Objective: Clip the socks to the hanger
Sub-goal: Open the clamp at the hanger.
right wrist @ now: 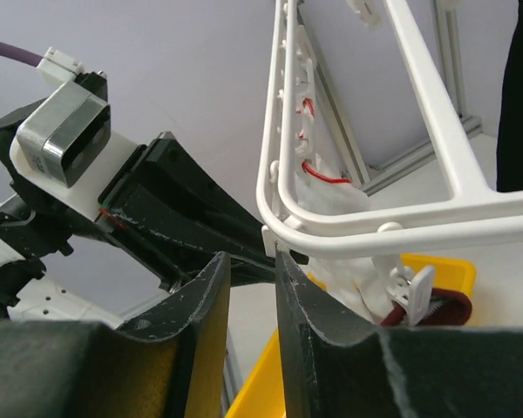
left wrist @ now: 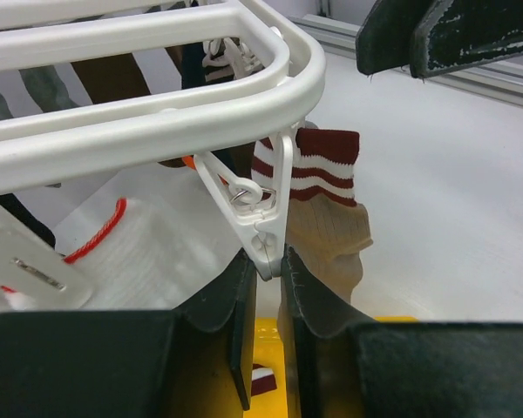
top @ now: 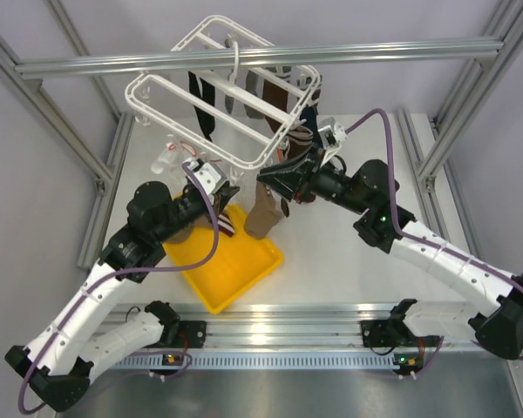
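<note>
The white hanger hangs from the overhead bar, with several dark, grey and brown socks clipped under it. At its near corner a tan sock with a maroon-white striped cuff hangs beside a white clip. My left gripper is shut on that clip's lower end, below the frame rail. My right gripper stands just under the hanger's corner, its fingers a narrow gap apart with nothing between them. The tan sock also shows in the top view.
A yellow tray lies under both grippers, with a striped sock in it. White socks with red trim hang from the hanger. Aluminium frame bars cross overhead and along both sides.
</note>
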`<state>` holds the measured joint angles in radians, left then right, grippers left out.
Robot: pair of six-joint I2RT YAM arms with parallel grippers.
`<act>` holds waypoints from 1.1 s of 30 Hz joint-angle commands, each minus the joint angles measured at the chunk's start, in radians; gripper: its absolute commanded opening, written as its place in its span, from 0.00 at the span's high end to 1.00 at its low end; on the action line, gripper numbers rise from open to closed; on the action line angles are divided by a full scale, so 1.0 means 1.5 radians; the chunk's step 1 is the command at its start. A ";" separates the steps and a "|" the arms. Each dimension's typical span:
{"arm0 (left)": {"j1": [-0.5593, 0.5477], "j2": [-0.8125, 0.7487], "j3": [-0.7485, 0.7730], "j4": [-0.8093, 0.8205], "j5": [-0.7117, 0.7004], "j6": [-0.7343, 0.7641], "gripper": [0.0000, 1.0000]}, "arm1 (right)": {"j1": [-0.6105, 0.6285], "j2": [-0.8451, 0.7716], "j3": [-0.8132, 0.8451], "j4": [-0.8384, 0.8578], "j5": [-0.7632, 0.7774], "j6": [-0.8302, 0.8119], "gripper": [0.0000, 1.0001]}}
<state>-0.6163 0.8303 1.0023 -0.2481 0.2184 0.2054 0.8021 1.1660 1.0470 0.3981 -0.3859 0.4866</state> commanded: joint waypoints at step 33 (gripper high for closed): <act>-0.095 -0.008 -0.040 0.040 -0.168 0.178 1.00 | 0.084 0.107 0.089 -0.080 0.280 0.240 0.71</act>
<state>-0.7376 0.8165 0.9447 -0.2184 -0.0376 0.4286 0.9211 1.3109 1.1160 0.2760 -0.0307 0.8352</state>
